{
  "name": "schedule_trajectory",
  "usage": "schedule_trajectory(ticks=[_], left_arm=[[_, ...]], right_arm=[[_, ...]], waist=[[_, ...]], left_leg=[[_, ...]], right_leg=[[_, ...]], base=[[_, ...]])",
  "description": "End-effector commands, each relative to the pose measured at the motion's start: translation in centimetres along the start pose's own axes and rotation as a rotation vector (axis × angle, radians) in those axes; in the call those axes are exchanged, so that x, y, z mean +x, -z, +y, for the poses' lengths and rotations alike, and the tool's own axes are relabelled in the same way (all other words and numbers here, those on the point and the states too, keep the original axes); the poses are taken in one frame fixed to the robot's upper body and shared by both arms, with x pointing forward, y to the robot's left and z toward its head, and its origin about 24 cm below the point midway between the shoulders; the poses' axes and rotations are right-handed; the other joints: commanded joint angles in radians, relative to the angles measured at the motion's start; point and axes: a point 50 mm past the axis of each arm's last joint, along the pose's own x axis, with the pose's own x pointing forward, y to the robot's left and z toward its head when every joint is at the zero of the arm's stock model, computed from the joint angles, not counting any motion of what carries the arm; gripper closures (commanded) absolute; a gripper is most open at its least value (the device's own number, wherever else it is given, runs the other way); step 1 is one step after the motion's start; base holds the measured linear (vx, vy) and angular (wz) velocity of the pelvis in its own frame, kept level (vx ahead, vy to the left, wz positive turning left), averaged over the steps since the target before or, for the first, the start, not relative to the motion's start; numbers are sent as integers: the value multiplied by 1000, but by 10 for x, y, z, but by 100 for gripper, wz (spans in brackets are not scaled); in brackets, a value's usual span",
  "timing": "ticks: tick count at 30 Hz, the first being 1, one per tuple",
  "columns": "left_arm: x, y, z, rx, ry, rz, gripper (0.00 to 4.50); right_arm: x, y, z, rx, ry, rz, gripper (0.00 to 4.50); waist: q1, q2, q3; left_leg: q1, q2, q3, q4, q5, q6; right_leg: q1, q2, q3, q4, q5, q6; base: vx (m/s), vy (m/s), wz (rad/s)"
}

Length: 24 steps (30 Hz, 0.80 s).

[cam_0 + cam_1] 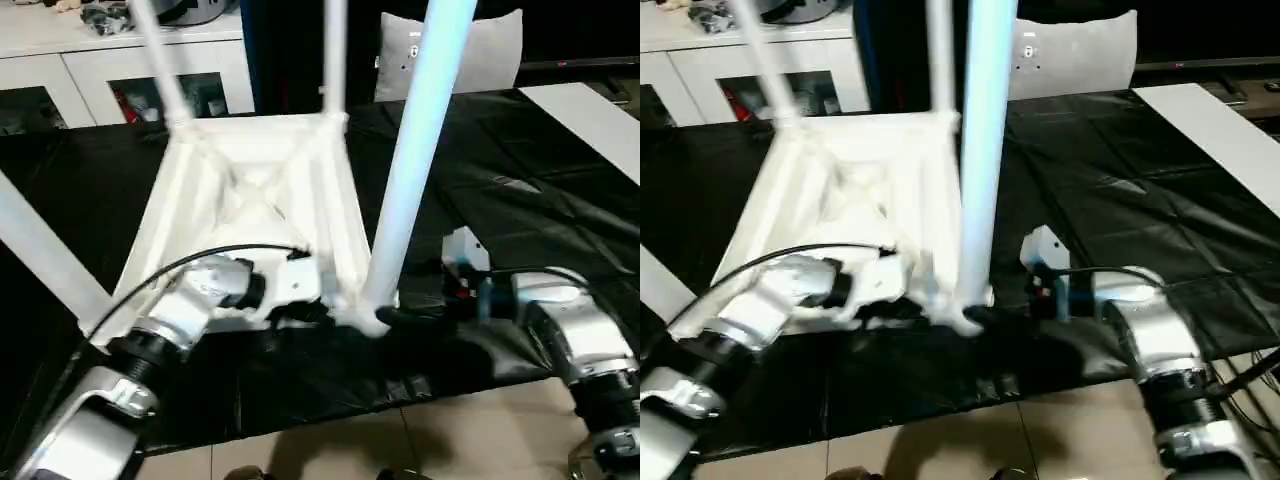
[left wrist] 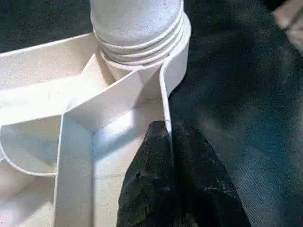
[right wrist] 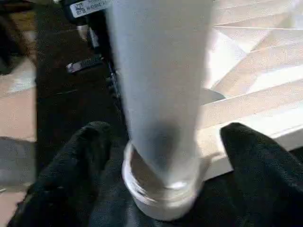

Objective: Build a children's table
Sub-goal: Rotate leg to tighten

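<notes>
The white table top point(image 1: 250, 190) lies upside down on a black sheet, ribbed underside up. Legs stand in its far left point(image 1: 160, 60), far right point(image 1: 335, 55) and near right point(image 1: 415, 150) corner sockets; another leg point(image 1: 40, 250) slants off at the near left. My left gripper point(image 2: 168, 142) is shut on the top's thin near rim, just beside the near right socket point(image 2: 142, 52). My right gripper point(image 3: 175, 156) is open around the base of the near right leg point(image 3: 161, 94), one black finger point(image 3: 255, 161) on each side with small gaps.
The black sheet point(image 1: 520, 210) ends close to me, with tiled floor point(image 1: 400, 440) beyond its edge. A white cabinet point(image 1: 120, 60) stands at the back left, a grey cushion point(image 1: 500, 55) behind the table, and a white board point(image 1: 590, 110) at the right.
</notes>
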Motion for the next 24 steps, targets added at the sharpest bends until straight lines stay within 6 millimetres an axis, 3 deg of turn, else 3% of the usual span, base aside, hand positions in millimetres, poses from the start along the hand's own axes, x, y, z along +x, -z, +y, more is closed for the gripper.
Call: schedule_trajectory(ticks=[1, 6, 24], left_arm=[[8, -2, -7, 54, 116, 24, 450], [8, -3, -10, 67, 157, 21, 450], [10, 0, -11, 58, 168, 32, 450]], right_arm=[[2, -3, 1, -3, -60, 0, 57], [7, -2, 2, 3, -102, 2, 102], [16, 2, 7, 84, -188, -13, 245]], waist=[[1, -13, -76], [14, -16, -77], [16, -19, -80]], left_leg=[[6, 32, 5, -68, -177, 92], [6, 33, 6, -68, -161, 83], [5, 31, 6, -65, -141, 79]], right_leg=[[57, -37, 43, -49, -237, -240], [58, -39, 44, -47, -245, -234], [59, -38, 43, -45, -240, -229]], base=[[0, 0, 0], [0, 0, 0], [0, 0, 0]])
